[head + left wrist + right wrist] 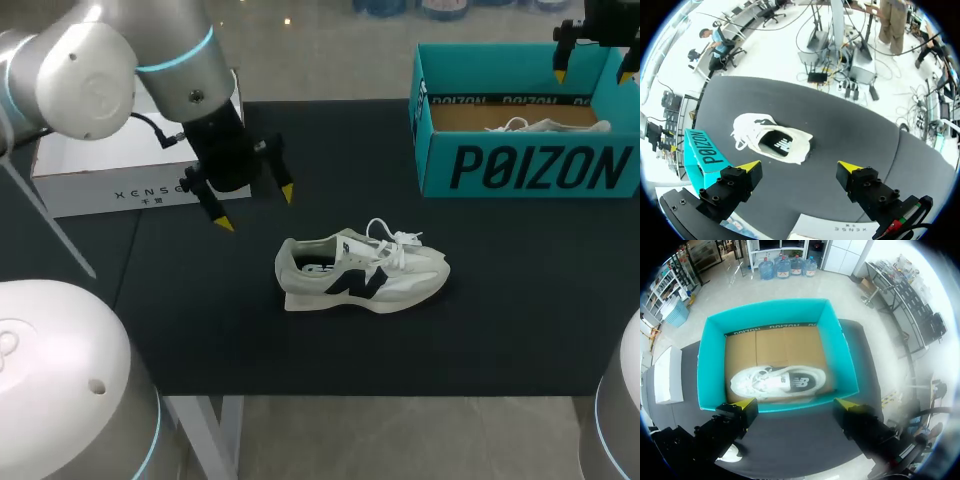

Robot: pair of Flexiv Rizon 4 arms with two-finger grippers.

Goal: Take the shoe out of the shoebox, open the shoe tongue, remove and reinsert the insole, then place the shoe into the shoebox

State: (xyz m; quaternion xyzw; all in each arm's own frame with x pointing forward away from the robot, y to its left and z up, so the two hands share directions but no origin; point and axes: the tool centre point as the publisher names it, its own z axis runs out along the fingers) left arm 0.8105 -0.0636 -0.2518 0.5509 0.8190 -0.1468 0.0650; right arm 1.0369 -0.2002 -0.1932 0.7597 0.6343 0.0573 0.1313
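Closest in, the left arm (120,60) hangs over the left of the desk (200,330) beside a white box (90,170); the left jaws gape wide and empty, yellow fingertips (222,223) pointing down. Near the middle of the dark desk a shoe (360,275) stands on its sole, toe to the right, laces loose, apart from those jaws. Further right sits the open teal shoebox (530,165), a second shoe (780,382) standing upright inside. Above it the right jaws hover, wide apart, holding nothing.

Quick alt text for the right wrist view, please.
A white shoe sits upright inside the open teal box, just ahead of the open right tool. A black mat surrounds the box.
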